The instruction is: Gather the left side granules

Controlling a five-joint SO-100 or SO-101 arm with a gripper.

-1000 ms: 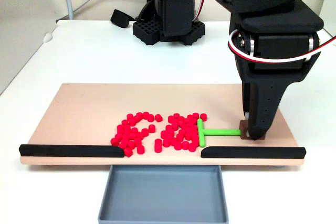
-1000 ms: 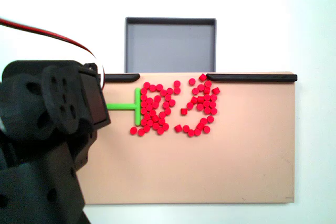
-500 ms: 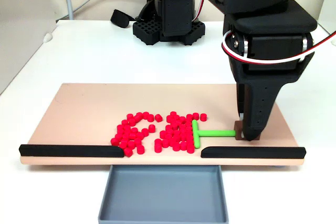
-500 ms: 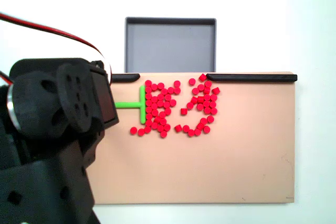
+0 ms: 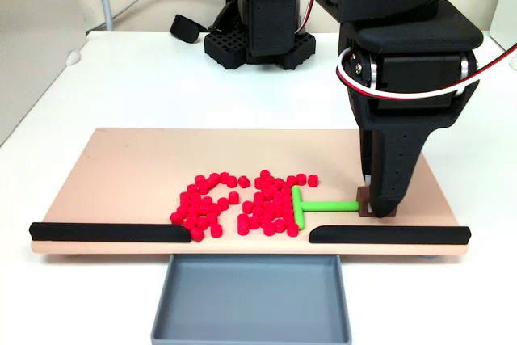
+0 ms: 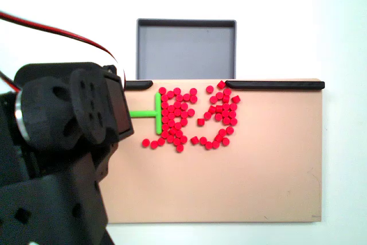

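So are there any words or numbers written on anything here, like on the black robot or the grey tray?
None: no words, numbers or signs can be read in either fixed view. The robot arm, grey tray, tan board, black strips, green pusher and red granules are all plain.

Granules: tiny red pellets, two loose clusters mid-board, near black-stripped edge.

You're at a lab-style test bench: plain white tabletop, black perforated arm base at 12 o'clock, loose grey cable.
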